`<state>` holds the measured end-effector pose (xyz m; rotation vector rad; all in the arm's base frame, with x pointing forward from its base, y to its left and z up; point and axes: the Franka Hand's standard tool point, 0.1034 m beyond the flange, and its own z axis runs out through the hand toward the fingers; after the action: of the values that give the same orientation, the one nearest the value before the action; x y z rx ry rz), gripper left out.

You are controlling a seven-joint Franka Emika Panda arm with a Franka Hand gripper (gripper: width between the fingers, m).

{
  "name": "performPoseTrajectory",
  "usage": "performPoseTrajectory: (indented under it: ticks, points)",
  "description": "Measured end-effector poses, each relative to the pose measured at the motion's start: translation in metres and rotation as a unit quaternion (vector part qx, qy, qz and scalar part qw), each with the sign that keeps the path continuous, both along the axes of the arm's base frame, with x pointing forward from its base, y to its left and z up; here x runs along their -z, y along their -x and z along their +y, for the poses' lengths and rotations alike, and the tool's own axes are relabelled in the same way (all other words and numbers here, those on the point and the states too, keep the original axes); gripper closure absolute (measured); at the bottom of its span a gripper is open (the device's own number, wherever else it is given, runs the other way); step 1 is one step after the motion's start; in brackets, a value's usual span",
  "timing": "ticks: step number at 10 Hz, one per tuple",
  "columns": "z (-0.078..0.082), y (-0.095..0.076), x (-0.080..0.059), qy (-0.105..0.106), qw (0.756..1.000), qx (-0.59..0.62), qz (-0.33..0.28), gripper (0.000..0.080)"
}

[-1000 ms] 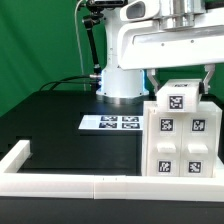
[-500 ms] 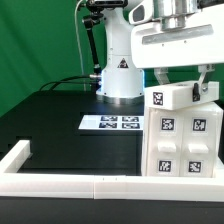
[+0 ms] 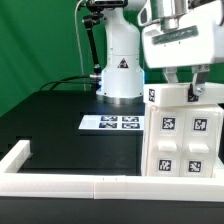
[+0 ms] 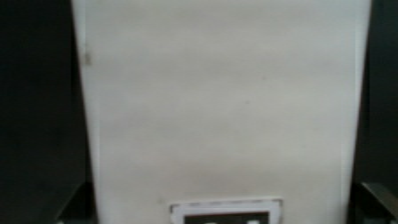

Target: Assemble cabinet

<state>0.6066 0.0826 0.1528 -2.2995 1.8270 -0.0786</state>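
Observation:
The cabinet (image 3: 183,140), a big white box with black-and-white tags on its front, stands at the exterior view's right behind the front rail. A smaller white block (image 3: 170,96) with a tag on its side sits on top of it, slightly tilted. My gripper (image 3: 186,82) comes down from above, with a finger on each side of this block, shut on it. In the wrist view the block's white face (image 4: 205,100) fills the picture, with a tag (image 4: 228,212) at one end. The fingertips are mostly hidden in the dark edges.
The marker board (image 3: 112,123) lies flat on the black table in the middle. A low white border rail (image 3: 60,183) runs along the front and up the exterior view's left. The arm's base (image 3: 120,75) stands behind, before a green curtain.
The hand has turned with the top block in it. The block's tag now faces more to the exterior view's left, and the block sits at the same height on the cabinet.

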Motion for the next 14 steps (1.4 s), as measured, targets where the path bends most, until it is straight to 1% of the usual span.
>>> performPoseTrajectory:
  ticks: [2, 4, 5, 8, 9, 10, 11, 12, 13, 14]
  points:
    - [0.002, 0.002, 0.000, -0.024, 0.994, 0.108, 0.005, 0.0239]
    - [0.001, 0.002, 0.001, -0.055, 0.974, 0.219, 0.025, 0.0239]
    - [0.000, 0.004, 0.002, -0.062, 0.963, 0.261, 0.035, 0.0239]
    - [-0.001, 0.002, 0.001, -0.084, 0.939, 0.332, 0.043, 0.0239]
    - [0.000, 0.002, 0.002, -0.085, 0.940, 0.328, 0.043, 0.0145]
    - [0.001, 0.003, 0.000, -0.085, 0.943, 0.320, 0.042, 0.0145]
    - [0.002, 0.004, -0.006, -0.089, 0.944, 0.315, 0.039, 0.0033]
    - [0.004, 0.004, -0.014, -0.096, 0.943, 0.316, 0.036, 0.0006]
    - [0.006, 0.002, -0.020, -0.103, 0.942, 0.319, 0.032, 0.0002]
    - [0.008, 0.001, -0.024, -0.106, 0.943, 0.314, 0.027, 0.0002]
